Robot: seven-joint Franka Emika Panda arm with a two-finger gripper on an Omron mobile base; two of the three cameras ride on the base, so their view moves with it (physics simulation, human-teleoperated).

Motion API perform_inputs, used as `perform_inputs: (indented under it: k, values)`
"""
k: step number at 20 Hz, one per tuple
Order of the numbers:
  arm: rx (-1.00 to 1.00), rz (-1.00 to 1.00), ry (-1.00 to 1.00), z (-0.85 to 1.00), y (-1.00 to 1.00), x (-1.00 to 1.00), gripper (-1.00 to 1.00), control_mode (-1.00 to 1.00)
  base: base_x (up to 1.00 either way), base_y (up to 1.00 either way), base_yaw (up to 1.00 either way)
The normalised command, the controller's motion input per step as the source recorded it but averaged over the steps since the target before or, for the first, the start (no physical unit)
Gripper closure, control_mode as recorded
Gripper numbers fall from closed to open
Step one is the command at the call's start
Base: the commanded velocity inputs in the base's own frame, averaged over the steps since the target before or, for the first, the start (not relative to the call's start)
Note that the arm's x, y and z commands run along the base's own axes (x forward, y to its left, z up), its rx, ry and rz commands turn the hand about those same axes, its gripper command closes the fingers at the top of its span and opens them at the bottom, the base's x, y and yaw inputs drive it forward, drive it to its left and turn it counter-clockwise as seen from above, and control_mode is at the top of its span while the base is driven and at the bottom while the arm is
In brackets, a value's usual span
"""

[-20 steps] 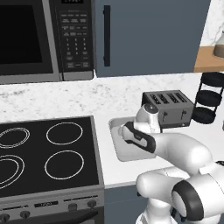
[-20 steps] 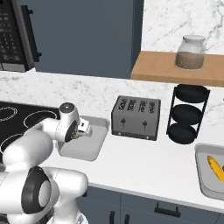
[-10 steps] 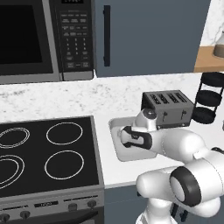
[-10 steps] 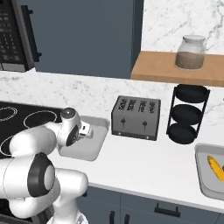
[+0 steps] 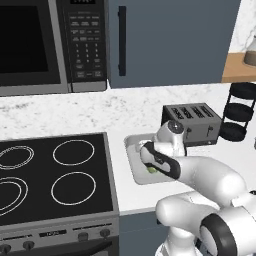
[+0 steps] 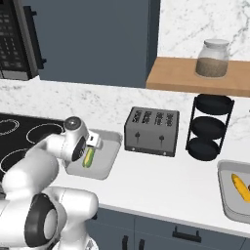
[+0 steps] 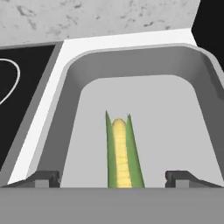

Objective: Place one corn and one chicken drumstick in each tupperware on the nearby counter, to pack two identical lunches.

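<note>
Releasing husked corn (image 7: 120,153): it lies lengthwise on the floor of the tupperware (image 7: 83,70) beside the stove. Gripper (image 7: 113,178): fingers spread wide, holding nothing, straddling the cob. Lift straight toward 12 o'clock; avoid nudging it.

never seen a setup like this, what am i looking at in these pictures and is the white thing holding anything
It is a rendered kitchen with a white robot arm ending in a two-finger claw. Two pictures come from cameras behind the arm, one on each side; the third looks along the claw itself. On the counter sit a toaster, a black rack and two grey trays. The near tray holds a husked corn; the far tray holds a bare corn. The claw hangs open over the husked corn, fingers apart on either side, holding nothing.
</note>
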Motion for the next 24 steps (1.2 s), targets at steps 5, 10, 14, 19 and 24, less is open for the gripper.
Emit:
perform_inputs:
  k: [5, 10, 14, 19, 24]
  values:
    - [0.00, -0.10, 0.00, 0.81, -0.26, -0.98, -1.00, -1.00, 0.00, 0.00, 0.00]
    - [0.00, -0.13, 0.01, 0.72, -0.24, -1.00, -1.00, -1.00, 0.00, 0.00, 0.00]
    - [0.00, -0.01, -0.01, 0.62, -0.18, -1.00, -1.00, -1.00, 0.00, 0.00, 0.00]
    - [-0.01, 0.00, -0.01, 0.66, -0.01, -1.00, -1.00, -1.00, 0.00, 0.00, 0.00]
    - [-0.09, 0.04, 0.01, 0.16, 0.00, -1.00, -1.00, -1.00, 0.00, 0.00, 0.00]
